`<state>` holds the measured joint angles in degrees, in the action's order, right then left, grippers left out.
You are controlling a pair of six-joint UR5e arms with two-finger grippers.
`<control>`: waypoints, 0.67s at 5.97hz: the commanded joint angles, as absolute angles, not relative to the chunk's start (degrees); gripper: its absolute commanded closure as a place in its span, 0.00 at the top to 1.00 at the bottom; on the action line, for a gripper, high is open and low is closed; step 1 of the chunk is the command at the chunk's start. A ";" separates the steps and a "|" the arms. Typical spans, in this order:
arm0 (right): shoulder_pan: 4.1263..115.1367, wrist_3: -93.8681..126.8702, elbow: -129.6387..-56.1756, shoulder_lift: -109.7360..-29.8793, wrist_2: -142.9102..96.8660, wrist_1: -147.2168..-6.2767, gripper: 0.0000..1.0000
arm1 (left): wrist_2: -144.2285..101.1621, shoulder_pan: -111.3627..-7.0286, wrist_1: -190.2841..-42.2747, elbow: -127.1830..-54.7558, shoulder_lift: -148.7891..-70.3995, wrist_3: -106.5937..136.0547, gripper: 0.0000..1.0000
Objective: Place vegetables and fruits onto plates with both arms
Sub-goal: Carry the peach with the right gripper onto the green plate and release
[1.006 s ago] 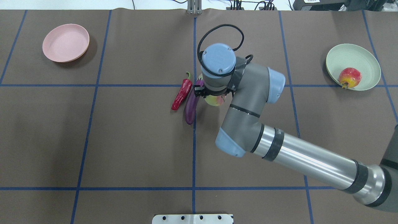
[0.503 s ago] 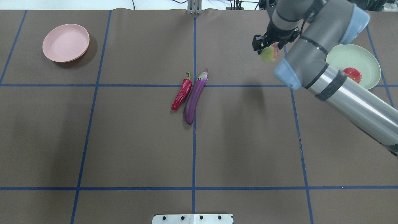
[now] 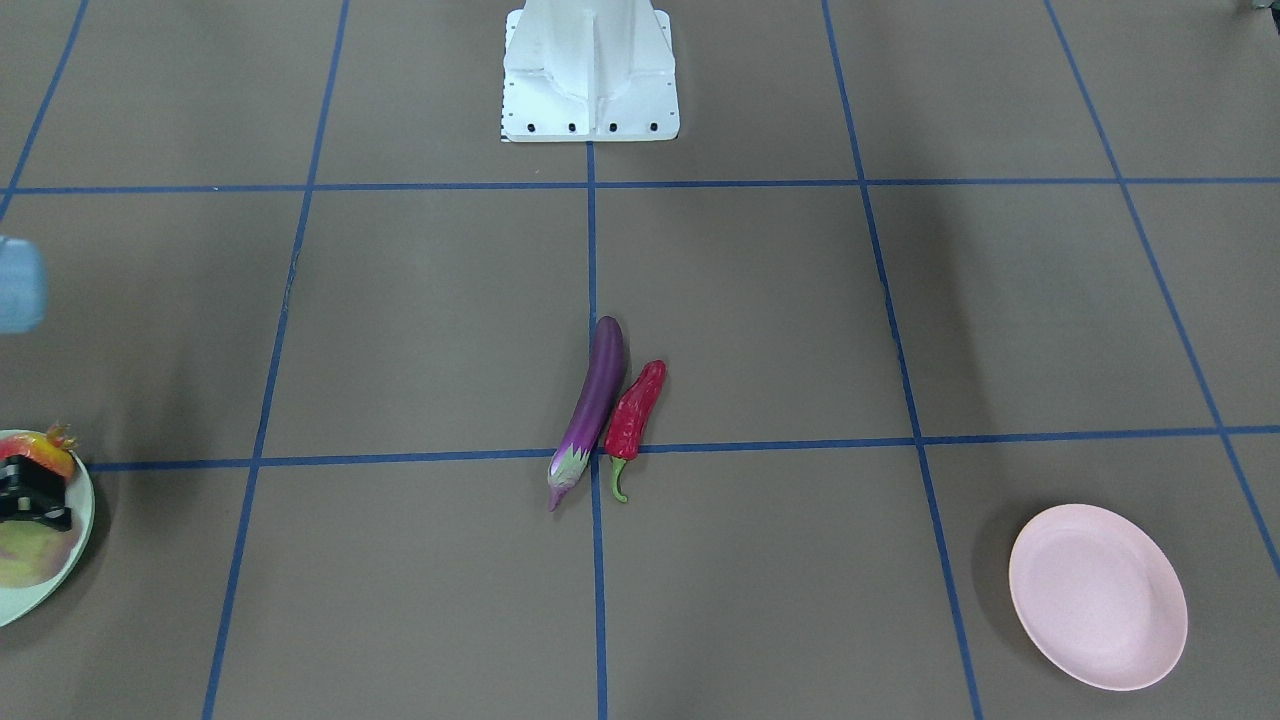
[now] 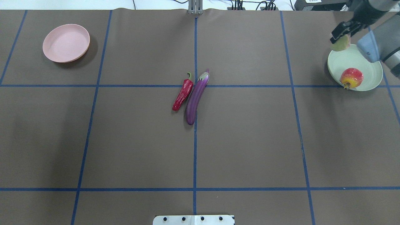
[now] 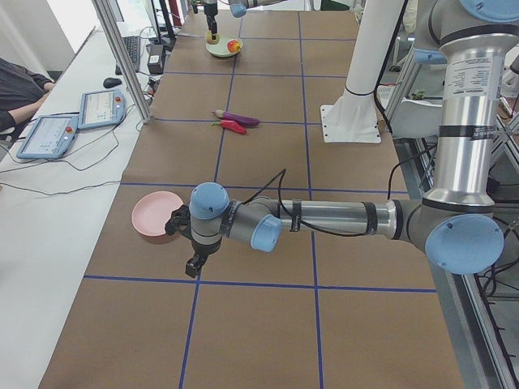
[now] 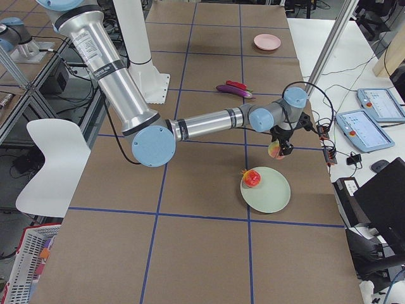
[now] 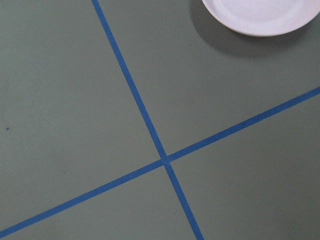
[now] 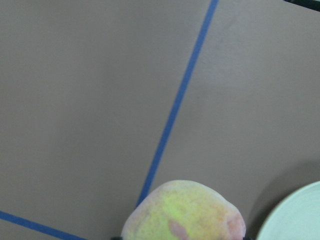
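Observation:
My right gripper (image 4: 340, 37) is shut on the yellow-green peach (image 4: 341, 44) and holds it in the air by the far rim of the mint green plate (image 4: 368, 59). The pomegranate (image 4: 351, 78) lies on that plate. In the right wrist view the peach (image 8: 185, 212) fills the bottom, with the plate rim (image 8: 295, 215) beside it. The purple eggplant (image 4: 195, 98) and the red chili (image 4: 182, 95) lie side by side at the table's middle. The pink plate (image 4: 66, 43) is empty at the far left. My left gripper (image 5: 195, 263) hangs near the pink plate (image 5: 154, 215); it is open.
The white base mount (image 3: 590, 70) stands at the robot's edge of the table. A metal post (image 4: 195, 7) stands at the far edge. Tablets (image 5: 49, 134) and a person's arm (image 5: 16, 89) are on a side bench past the table.
My right gripper has lifted the peach from beside the eggplant and carried it right and far, to the mint plate's rim. The eggplant and chili have stayed put.

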<state>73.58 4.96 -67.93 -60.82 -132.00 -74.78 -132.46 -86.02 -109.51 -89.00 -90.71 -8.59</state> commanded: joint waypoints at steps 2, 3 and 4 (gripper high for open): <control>76.29 0.61 -58.27 -62.05 -133.24 -67.42 0.98 | -133.24 -86.04 -109.51 -88.95 -90.70 -8.61 1.00; 76.29 2.36 -58.27 -62.57 -133.24 -67.50 1.00 | -133.24 -86.04 -109.51 -88.95 -90.70 -8.61 1.00; 76.29 4.90 -59.40 -63.45 -133.24 -67.41 1.00 | -133.24 -85.96 -109.51 -88.95 -90.79 -8.53 1.00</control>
